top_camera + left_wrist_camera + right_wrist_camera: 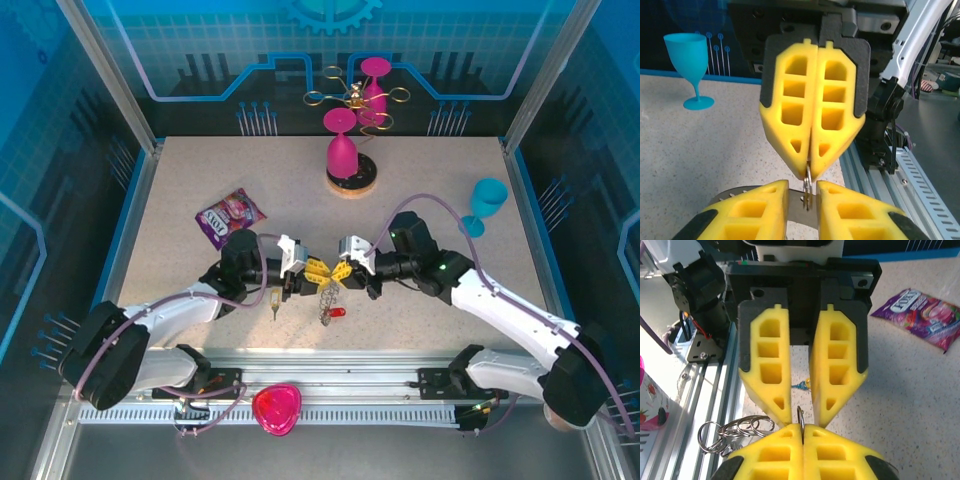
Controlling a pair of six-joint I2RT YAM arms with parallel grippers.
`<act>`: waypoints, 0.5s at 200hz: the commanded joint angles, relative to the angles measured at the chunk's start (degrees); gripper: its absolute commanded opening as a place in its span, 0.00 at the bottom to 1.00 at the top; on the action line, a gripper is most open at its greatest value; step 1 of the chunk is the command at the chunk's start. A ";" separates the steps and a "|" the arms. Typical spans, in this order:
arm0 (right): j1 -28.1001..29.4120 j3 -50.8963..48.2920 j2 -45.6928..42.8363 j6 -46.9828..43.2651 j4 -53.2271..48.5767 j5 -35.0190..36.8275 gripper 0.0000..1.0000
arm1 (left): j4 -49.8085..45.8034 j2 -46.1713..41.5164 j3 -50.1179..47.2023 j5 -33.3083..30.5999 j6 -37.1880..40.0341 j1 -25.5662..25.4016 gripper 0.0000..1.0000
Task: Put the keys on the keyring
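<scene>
Risk: the keyring (327,297) hangs from one thin wire loop (800,416), so a twist or tug could slip it free and drop it onto the bench (180,200), midway along the front edge. The right fingers (775,452) are clenched on that loop. The left fingers (771,370) stand slightly parted around it, apparently gripping nothing.

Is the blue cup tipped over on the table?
No, the blue goblet stands upright on its round foot on the speckled table.
</scene>
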 commanded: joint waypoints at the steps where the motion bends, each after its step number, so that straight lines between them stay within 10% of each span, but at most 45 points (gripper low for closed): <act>1: 0.38 5.24 1.54 -3.89 -8.13 0.82 0.00 | -6.86 -1.54 2.90 0.00 4.56 -0.56 0.18; 100: 3.10 12.09 5.88 -6.60 -15.23 2.72 0.00 | -9.65 -1.93 3.98 -0.50 6.91 -0.58 0.00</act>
